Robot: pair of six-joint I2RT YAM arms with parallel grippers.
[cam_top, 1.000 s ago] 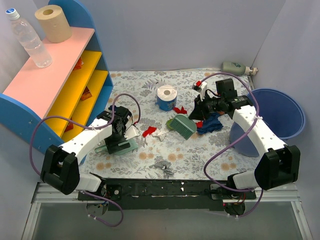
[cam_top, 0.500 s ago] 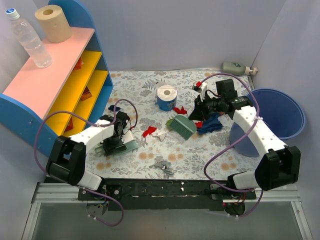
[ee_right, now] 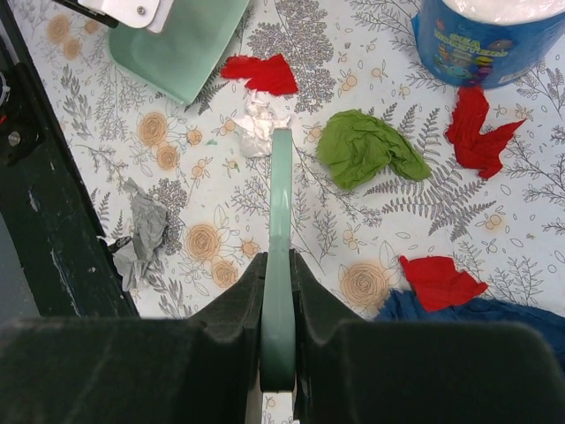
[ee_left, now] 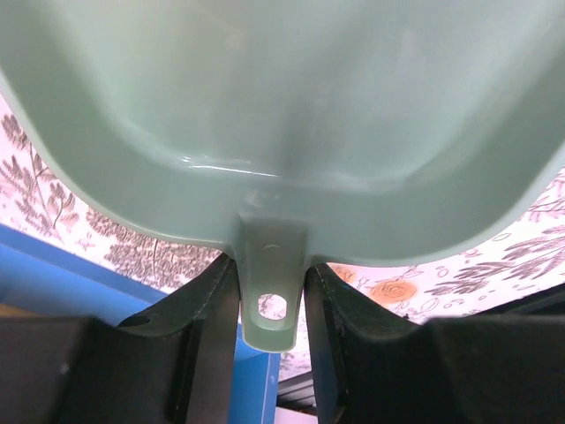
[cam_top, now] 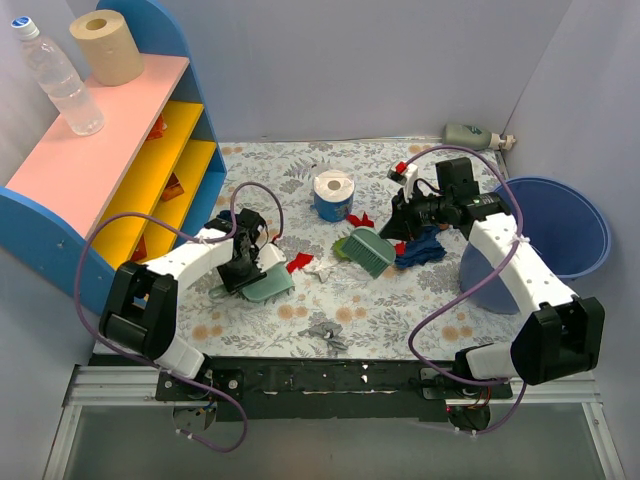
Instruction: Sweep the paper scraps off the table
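Observation:
Paper scraps lie on the table (cam_top: pixel 400 310): a red one (cam_top: pixel 298 263) and a white wad (ee_right: pixel 259 124) beside the pale green dustpan (cam_top: pixel 268 287), then green (ee_right: pixel 366 148), red (ee_right: pixel 477 132), red (ee_right: pixel 439 280), dark blue (cam_top: pixel 420 248) and grey (cam_top: pixel 325 330) ones. My left gripper (ee_left: pixel 272 283) is shut on the dustpan's handle tab, and the pan (ee_left: pixel 282 106) fills the left wrist view. My right gripper (ee_right: pixel 278 265) is shut on the green brush handle (ee_right: pixel 280 203). The brush head (cam_top: pixel 366 252) is held above the table near the green scrap.
A blue-wrapped tissue roll (cam_top: pixel 333 194) stands mid-table. The blue and yellow shelf (cam_top: pixel 120 160) with a bottle (cam_top: pixel 60 80) is at the left. A blue bucket (cam_top: pixel 565 225) stands at the right, and a grey-green bottle (cam_top: pixel 470 133) lies at the back.
My left gripper has closed on the dustpan handle, and the pan has swung right toward the red scrap. The right arm and brush have hardly moved.

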